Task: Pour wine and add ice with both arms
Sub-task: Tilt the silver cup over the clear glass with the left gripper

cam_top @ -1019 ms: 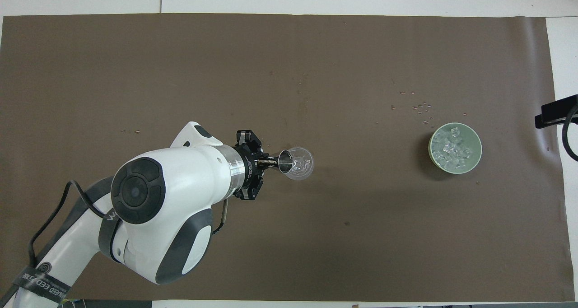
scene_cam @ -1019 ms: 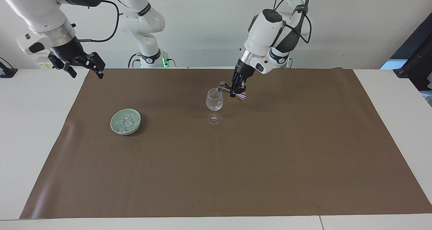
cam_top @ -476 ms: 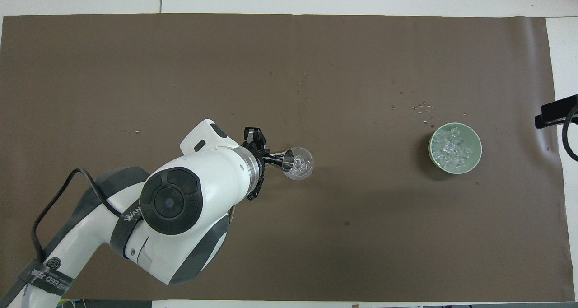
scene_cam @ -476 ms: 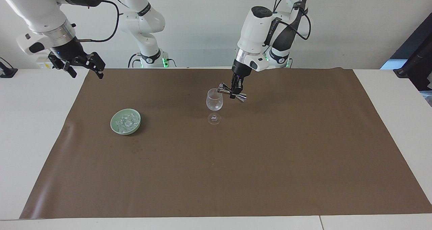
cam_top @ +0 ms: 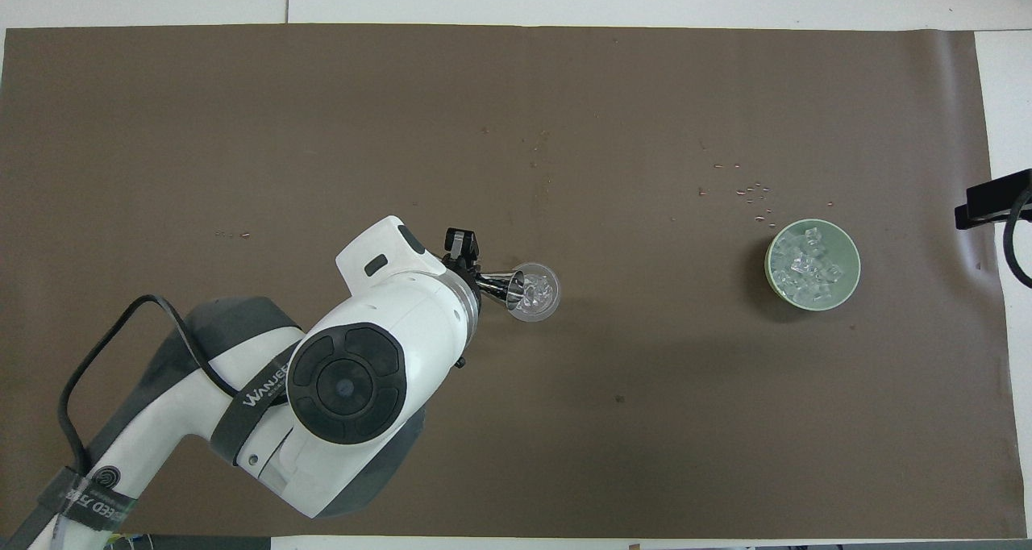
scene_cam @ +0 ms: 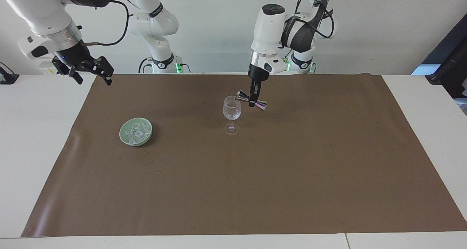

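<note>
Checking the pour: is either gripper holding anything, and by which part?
The left gripper is shut on the jigger's narrow waist, over the glass. The right gripper is open and holds nothing.

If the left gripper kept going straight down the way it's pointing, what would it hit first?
Probably the brown mat, just beside the wine glass toward the left arm's end. The left gripper points about straight down, shut on the jigger; depth is uncertain.

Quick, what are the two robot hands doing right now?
Left gripper: shut on the metal jigger, tipped at the wine glass rim.
Right gripper: open, holding nothing, waiting.
</note>
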Controlling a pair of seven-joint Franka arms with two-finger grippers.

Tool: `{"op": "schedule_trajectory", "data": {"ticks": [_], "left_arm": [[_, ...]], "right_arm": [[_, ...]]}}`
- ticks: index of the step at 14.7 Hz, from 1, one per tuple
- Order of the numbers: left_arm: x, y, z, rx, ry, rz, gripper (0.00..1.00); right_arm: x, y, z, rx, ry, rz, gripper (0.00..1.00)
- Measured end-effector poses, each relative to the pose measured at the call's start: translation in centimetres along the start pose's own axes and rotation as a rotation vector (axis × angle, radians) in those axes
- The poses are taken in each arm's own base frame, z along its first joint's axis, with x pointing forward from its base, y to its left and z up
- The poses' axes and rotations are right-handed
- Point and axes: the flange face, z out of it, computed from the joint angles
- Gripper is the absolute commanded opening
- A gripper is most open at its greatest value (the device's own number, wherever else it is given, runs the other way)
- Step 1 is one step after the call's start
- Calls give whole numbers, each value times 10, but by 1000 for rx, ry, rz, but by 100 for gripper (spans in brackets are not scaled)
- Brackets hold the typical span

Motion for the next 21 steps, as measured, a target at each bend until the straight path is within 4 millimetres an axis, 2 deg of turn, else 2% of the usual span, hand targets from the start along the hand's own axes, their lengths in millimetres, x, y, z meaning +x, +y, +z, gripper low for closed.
{"op": "schedule_trajectory", "data": {"ticks": [6,12,18,21], "left_arm": [[-17,-7,1,-43,76,80,0],[-23,-4,-4,-88,134,127,0],[-42,-17,-4,-98,192,189,0],[-43,-13,-2,-98,216,204,0]], "right_arm": [[0,0,0,0,0,0,100],[0,0,0,0,0,0,100],[0,0,0,0,0,0,100],[0,0,0,0,0,0,100]]}}
